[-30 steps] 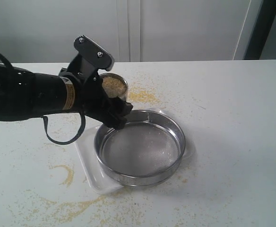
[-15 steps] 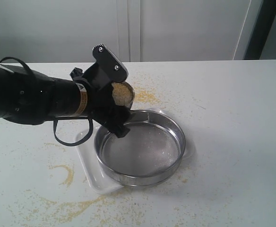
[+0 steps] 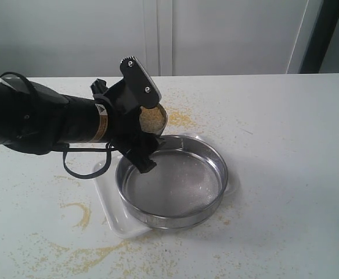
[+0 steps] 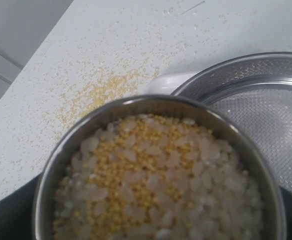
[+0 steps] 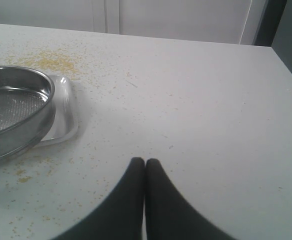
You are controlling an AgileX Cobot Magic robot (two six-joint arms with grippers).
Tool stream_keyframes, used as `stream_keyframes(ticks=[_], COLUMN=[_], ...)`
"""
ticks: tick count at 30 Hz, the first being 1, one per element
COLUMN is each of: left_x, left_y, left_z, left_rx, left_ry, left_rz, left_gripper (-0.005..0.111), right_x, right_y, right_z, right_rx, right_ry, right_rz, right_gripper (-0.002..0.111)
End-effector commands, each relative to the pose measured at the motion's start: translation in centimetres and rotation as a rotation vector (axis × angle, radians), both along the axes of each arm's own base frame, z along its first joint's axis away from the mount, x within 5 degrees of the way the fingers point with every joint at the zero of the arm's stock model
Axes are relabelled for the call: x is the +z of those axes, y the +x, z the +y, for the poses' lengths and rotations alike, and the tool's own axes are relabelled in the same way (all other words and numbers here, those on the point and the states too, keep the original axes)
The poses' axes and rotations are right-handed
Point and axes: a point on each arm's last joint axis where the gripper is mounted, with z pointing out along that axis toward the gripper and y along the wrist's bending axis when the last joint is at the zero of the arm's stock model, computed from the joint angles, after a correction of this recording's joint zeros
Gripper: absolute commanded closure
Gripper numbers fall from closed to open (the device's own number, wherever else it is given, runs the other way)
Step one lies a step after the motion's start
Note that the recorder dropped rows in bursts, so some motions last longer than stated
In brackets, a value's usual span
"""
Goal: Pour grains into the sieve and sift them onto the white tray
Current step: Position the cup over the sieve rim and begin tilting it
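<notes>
Exterior view: since a second ago my left gripper point(image 3: 137, 117) has rolled the steel cup point(image 3: 153, 120) further over. Its mouth is now tipped toward the sieve point(image 3: 178, 218), just above the rim's left side. My jaws are clamped on the cup. The sieve sits on the white tray point(image 3: 108, 203), with only a few specks on its grey mesh.

Left wrist view: the cup is full of grains point(image 4: 156, 185), whitish kernels mixed with yellow meal, all inside its rim.

Right wrist view: my right gripper point(image 5: 145, 166) has its fingers pressed together, low over the table point(image 5: 211, 100), well apart from the sieve.
</notes>
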Motion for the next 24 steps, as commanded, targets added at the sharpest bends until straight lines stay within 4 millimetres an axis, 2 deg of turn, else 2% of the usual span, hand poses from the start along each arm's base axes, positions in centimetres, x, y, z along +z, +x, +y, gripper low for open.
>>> stream_keyframes(ticks=[1, 12, 19, 24], left_x=[0.8, 1.0, 1.1, 0.6], left_y=[0.0, -0.8, -0.5, -0.1], left_z=[-0.1, -1.0, -0.6, -1.2], left_rx=[0.0, 0.07, 0.102, 0.084], left_ry=[-0.007, 0.032, 0.063, 0.071], left_rz=[-0.027, -0.086, -0.12, -0.111], left_gripper=[0.107, 0.107, 0.107, 0.107], right_x=[-0.1, -0.1, -0.1, -0.1], right_y=[0.0, 0.0, 0.0, 0.0], right_z=[-0.1, 0.0, 0.0, 0.0], right_rx=[-0.008, -0.008, -0.008, -0.008], right_ry=[-0.004, -0.002, -0.002, -0.002], right_rz=[-0.008, -0.007, -0.007, -0.007], right_gripper=[0.108, 0.108, 0.108, 0.108])
